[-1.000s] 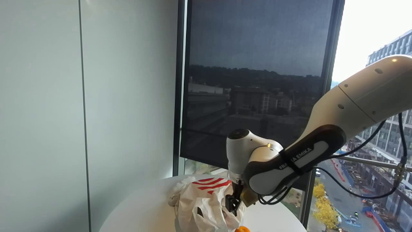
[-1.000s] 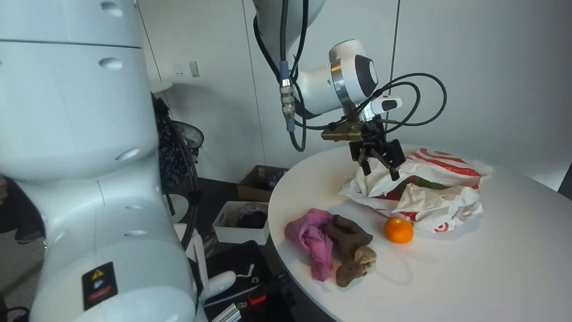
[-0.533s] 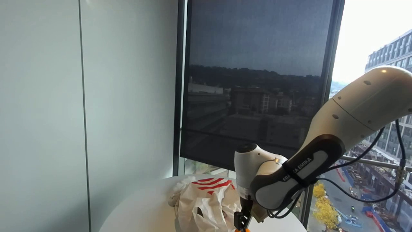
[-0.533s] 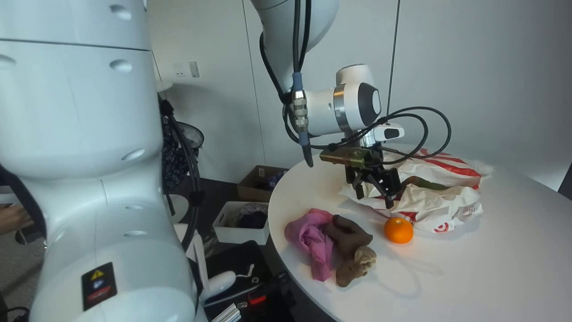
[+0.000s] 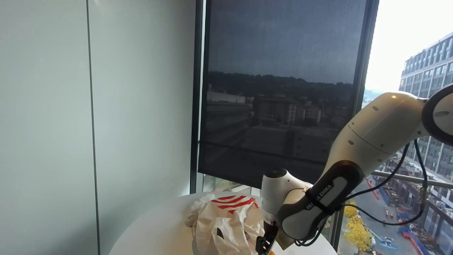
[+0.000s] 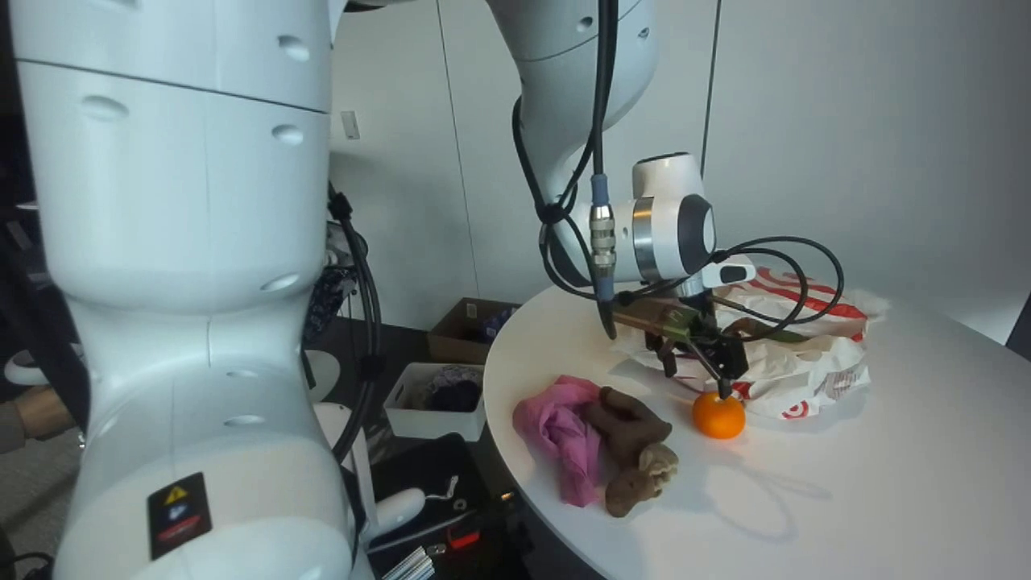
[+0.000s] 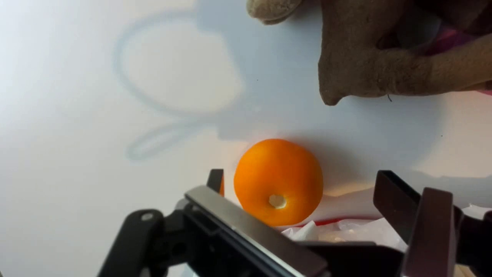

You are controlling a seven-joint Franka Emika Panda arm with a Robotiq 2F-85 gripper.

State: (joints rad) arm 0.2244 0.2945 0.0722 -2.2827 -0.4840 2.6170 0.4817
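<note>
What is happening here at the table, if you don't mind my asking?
A robot arm has its open hand just over an orange on the white table. In the wrist view the fingers stand well apart and the orange shows between them, not gripped. A crumpled bag lies beside the orange, with a brown toy and a pink cloth nearby.
</note>
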